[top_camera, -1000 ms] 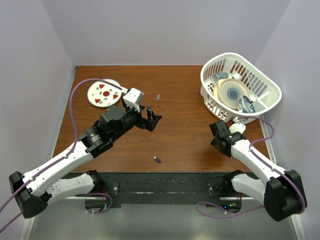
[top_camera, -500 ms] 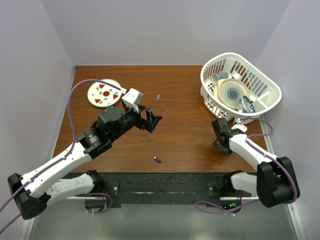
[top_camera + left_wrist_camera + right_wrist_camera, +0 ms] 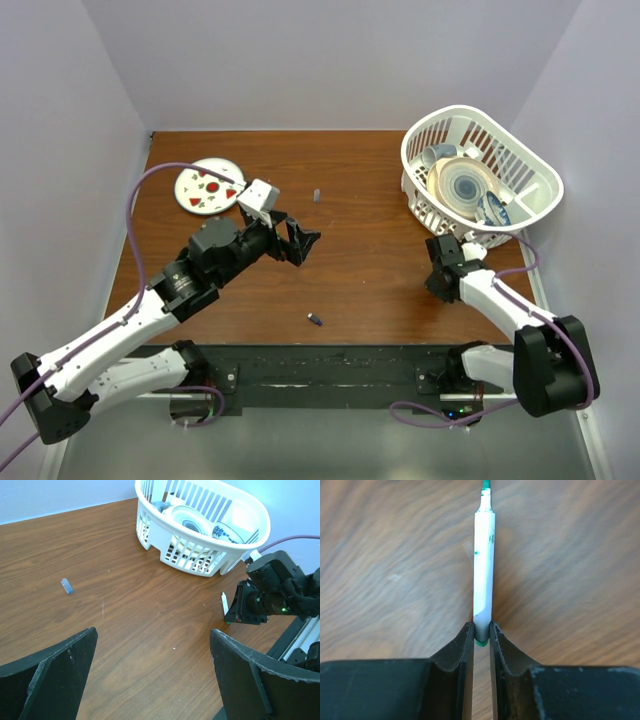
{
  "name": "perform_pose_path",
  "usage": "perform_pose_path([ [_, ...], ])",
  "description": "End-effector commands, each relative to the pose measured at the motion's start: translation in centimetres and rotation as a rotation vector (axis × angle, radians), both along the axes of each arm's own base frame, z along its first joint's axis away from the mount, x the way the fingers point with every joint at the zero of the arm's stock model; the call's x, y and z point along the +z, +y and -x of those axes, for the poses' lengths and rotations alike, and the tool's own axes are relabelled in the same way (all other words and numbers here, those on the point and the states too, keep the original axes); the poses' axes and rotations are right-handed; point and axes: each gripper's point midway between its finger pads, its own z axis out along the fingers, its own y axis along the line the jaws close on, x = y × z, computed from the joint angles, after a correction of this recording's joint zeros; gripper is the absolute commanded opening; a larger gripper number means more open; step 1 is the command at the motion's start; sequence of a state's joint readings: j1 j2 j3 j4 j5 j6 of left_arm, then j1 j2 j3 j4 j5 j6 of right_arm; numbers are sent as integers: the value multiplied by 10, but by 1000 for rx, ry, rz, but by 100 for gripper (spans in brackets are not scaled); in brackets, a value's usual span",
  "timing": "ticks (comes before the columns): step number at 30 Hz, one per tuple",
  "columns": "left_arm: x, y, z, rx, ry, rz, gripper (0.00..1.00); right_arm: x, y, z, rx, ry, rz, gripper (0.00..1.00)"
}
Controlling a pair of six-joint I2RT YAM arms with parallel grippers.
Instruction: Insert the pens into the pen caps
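Note:
A white pen [image 3: 484, 570] with a green tip lies on the wooden table. My right gripper [image 3: 481, 632] is shut on its green-plugged rear end. The left wrist view shows the same pen [image 3: 224, 602] at the nose of the right gripper [image 3: 234, 611], just in front of the basket. A small grey-blue pen cap [image 3: 67, 586] lies on the table, the same cap [image 3: 316, 195] that shows at the back centre in the top view. A dark cap [image 3: 315, 320] lies near the front edge. My left gripper [image 3: 300, 240] hovers wide open and empty over mid-table.
A white basket [image 3: 530, 170] holding dishes stands at the back right, close behind the right gripper [image 3: 440, 272]. A round plate [image 3: 207, 186] with red shapes lies at the back left. Purple cables run along both arms.
The right gripper's jaws closed onto the pen's rear end, and the right arm drew in toward the basket. The left arm drifted slightly left, still open.

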State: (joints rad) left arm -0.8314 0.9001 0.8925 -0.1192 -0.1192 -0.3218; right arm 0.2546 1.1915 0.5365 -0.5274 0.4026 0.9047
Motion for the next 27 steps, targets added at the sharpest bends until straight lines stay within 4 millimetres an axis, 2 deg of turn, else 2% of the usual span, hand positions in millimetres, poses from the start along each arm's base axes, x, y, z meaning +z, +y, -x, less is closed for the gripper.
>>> perform_pose_path([
  [1, 7, 3, -7, 38, -27, 20, 99, 15, 40, -18, 160, -106, -175, 1],
  [2, 6, 5, -9, 52, -25, 15, 98, 17, 47, -17, 187, -115, -195, 1],
  [3, 5, 5, -10, 58, -20, 10, 98, 23, 63, -16, 252, -137, -238, 1],
  [5, -1, 8, -14, 89, 7, -6, 98, 30, 84, -16, 334, -174, -274, 1],
  [6, -5, 9, -15, 101, 26, -10, 97, 34, 103, -11, 411, -187, -290, 1],
  [9, -35, 1, -14, 106, 152, -15, 94, 45, 140, -3, 564, -235, -354, 1],
  [12, -76, -19, -8, 67, 306, 9, 87, 54, 163, 2, 687, -284, -377, 0],
  [14, -100, -33, -2, 9, 375, 13, 82, 71, 184, 5, 789, -360, -414, 0],
  [16, -102, -50, -1, -44, 391, 66, 79, 89, 197, 3, 843, -448, -435, 0],
  [17, -101, -58, 5, -97, 399, 91, 79, 99, 204, 8, 875, -493, -453, 0],
  [20, -97, -77, 3, -154, 409, 133, 79, 121, 222, 18, 963, -583, -526, 0],
  [27, -106, -106, -7, -210, 458, 161, 75, 143, 226, 29, 997, -661, -573, 0],
])
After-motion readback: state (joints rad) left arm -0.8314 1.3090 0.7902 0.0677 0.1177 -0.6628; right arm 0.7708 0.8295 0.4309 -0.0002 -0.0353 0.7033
